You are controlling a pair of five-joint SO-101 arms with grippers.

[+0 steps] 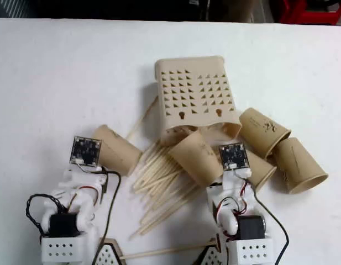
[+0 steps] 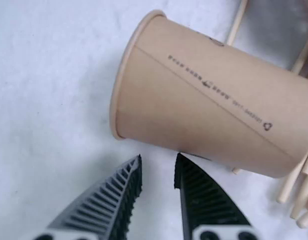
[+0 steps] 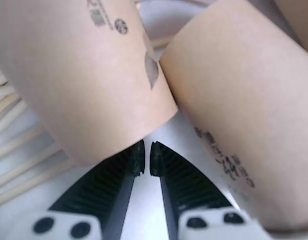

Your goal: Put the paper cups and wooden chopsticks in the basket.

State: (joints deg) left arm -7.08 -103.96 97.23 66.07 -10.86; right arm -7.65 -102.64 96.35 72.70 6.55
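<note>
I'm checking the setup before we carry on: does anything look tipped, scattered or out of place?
Yes. The basket lies on its side rather than upright. Paper cups lie toppled in front of and beside it, wooden chopsticks are strewn in a loose heap, and one stray chopstick lies apart between the arm bases.

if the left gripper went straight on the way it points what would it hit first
Probably the side of the paper cup lying just ahead of the left gripper, though depth is unclear.
</note>
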